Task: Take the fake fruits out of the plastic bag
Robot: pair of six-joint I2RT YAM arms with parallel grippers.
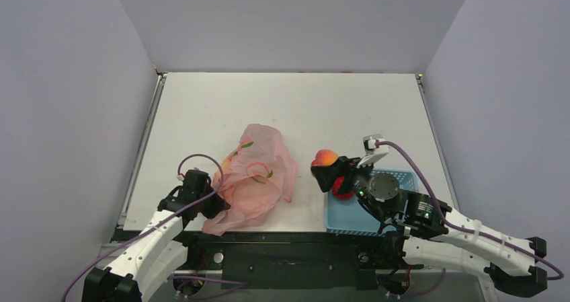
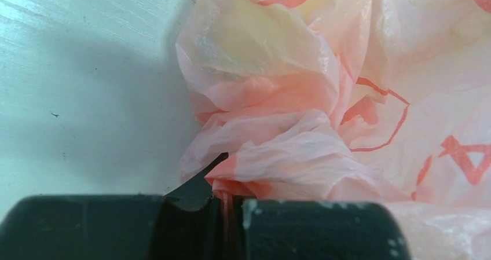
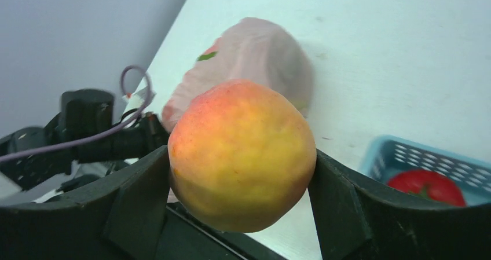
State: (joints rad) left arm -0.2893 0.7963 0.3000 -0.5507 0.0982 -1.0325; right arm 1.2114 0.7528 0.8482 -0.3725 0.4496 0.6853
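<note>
The pink plastic bag [image 1: 257, 177] lies crumpled left of the table's middle, and something yellowish shows through its film [image 2: 272, 34]. My left gripper [image 1: 216, 204] is shut on a pinched fold at the bag's near-left corner [image 2: 231, 205]. Held above the table, just left of the basket, the orange-pink peach [image 1: 325, 158] fills the right wrist view [image 3: 242, 153], with my right gripper [image 1: 327, 169] shut on it. The red tomato-like fruit [image 3: 427, 186] lies in the blue basket, partly hidden by the right arm in the top view [image 1: 343, 189].
The blue perforated basket [image 1: 400, 178] stands at the near right, under the right wrist. The bag [image 3: 255, 57] also shows behind the peach in the right wrist view. White table [image 1: 296, 107] stretches to the grey back wall.
</note>
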